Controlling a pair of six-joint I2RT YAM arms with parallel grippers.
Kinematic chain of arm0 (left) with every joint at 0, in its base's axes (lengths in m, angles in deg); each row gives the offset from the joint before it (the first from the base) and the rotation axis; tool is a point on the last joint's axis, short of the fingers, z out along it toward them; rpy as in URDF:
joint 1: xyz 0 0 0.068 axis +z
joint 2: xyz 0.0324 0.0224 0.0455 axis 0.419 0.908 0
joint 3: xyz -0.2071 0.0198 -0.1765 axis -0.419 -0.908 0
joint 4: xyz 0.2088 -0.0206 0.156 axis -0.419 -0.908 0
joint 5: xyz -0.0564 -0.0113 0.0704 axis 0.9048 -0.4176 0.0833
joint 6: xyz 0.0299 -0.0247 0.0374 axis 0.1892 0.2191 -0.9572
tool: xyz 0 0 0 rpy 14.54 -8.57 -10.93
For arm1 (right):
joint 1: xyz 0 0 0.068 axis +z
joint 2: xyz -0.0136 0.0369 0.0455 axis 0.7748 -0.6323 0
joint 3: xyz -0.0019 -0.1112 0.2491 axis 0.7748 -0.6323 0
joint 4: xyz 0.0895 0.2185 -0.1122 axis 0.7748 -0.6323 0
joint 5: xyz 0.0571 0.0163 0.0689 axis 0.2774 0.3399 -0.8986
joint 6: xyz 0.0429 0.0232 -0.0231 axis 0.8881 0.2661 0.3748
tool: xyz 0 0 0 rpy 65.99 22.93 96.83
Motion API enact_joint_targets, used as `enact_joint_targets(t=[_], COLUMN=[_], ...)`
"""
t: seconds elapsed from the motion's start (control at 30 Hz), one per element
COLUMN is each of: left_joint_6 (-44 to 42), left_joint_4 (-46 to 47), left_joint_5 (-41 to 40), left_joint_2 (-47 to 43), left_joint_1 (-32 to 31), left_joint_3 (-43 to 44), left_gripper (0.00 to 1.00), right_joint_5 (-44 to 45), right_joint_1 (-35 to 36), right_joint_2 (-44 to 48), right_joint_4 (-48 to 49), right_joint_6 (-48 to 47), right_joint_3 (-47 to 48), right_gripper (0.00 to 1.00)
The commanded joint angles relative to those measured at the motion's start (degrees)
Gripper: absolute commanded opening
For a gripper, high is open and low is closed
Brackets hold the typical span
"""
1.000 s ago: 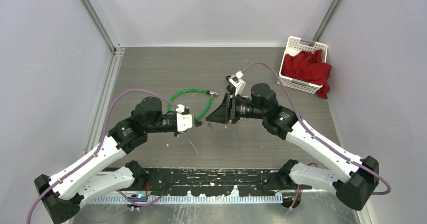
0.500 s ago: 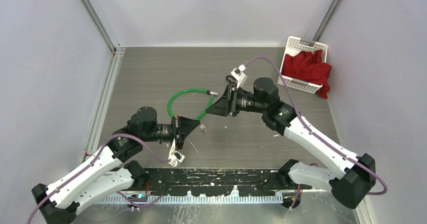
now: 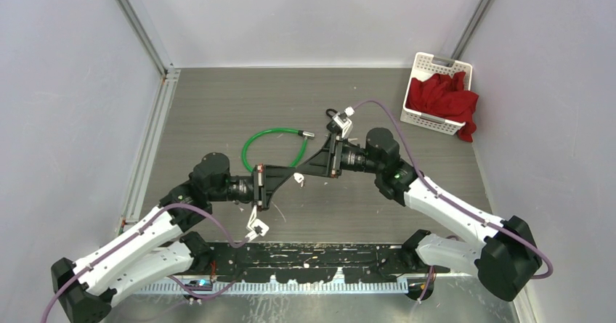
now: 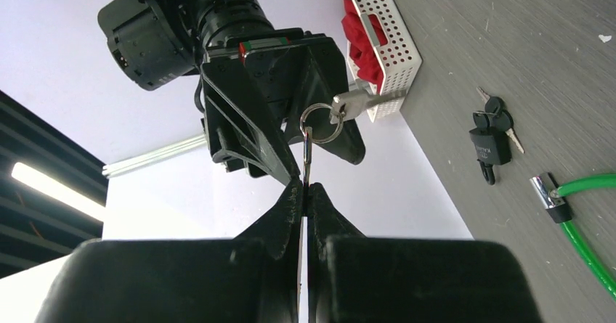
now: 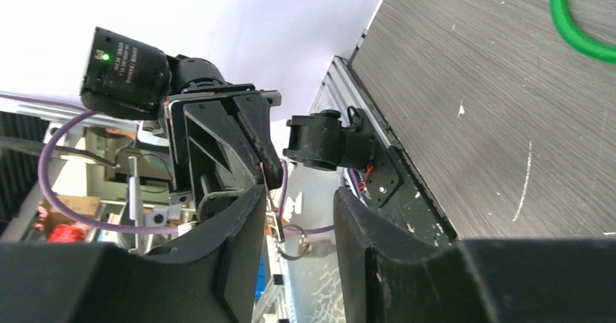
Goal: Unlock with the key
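Left gripper (image 4: 305,190): fingers pressed together on the key (image 3: 298,180), its blade seen edge-on, held off the table (image 3: 218,105).
Key: in the left pinch, between the two arms over mid-table — ring (image 4: 320,105) and second key (image 4: 361,102) at its far end.
Right gripper (image 5: 301,196): fingers spread, facing the left gripper, one on either side of the key; contact — cannot tell.
Lock (image 4: 485,147): black body lying on the table, more keys just beside it, well apart from the held key.
Cable (image 4: 588,250): green, flat on the table, metal end near the lock.
Basket (image 3: 436,65): white, far right corner, red cloth (image 3: 443,98) heaped inside and spilling over the rim.
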Motion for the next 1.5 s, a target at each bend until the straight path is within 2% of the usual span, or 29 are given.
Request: enact_joint_targets(t=[0.0, 0.2, 0.33, 0.57, 0.93, 1.07, 1.17, 1.3, 1.4, 1.43, 1.47], left_joint_6=[-0.8, 0.0, 0.8, 2.0, 3.9, 3.9, 4.1, 4.1, 5.3, 6.2, 8.4], left_joint_4=[5.7, 5.6, 5.6, 5.9, 5.9, 5.6, 5.2, 4.7, 3.9, 2.5, 0.6], left_joint_5=[0.7, -0.4, -1.0, -1.3, -2.6, -2.8, -3.3, -3.3, -3.5, -3.8, -4.2], left_joint_2=[0.8, 1.0, 1.0, 1.1, 1.1, 1.4, 1.5, 1.3, 1.2, 1.2, 1.0], left_joint_1=[-0.1, 0.0, -0.1, 0.0, 0.0, -0.1, -0.1, -0.1, -0.3, -0.4, -0.7], left_joint_3=[1.5, 1.8, 1.9, 2.4, 3.5, 4.1, 4.5, 4.3, 4.2, 4.5, 4.9], left_gripper=[0.00, 0.00, 0.00, 0.00, 0.00, 0.00, 0.00, 0.00, 0.00, 0.07, 0.22], right_joint_5=[-1.6, -1.6, 0.0, 1.0, -0.4, -0.2, -0.3, 0.3, 0.2, 0.0, -0.4], right_joint_1=[-0.3, -0.3, -0.3, -0.2, 0.4, 0.4, 0.4, 0.4, 0.4, 0.3, 0.2], right_joint_2=[1.3, 0.6, 1.4, 2.0, 0.2, 0.2, 0.0, 0.2, 0.5, 0.7, 1.1], right_joint_4=[13.2, 27.5, 32.0, 32.4, 32.9, 29.6, 29.3, 29.3, 29.0, 27.7, 25.1], right_joint_6=[6.5, 15.5, 18.4, 18.1, 17.6, 15.7, 15.7, 15.7, 15.2, 14.5, 11.7], right_joint_3=[-2.3, -7.9, -9.8, -10.3, -8.5, -6.8, -6.5, -6.5, -6.0, -5.4, -4.4], right_gripper=[0.43, 0.29, 0.28, 0.35, 0.32, 0.20, 0.16, 0.02, 0.01, 0.01, 0.01])
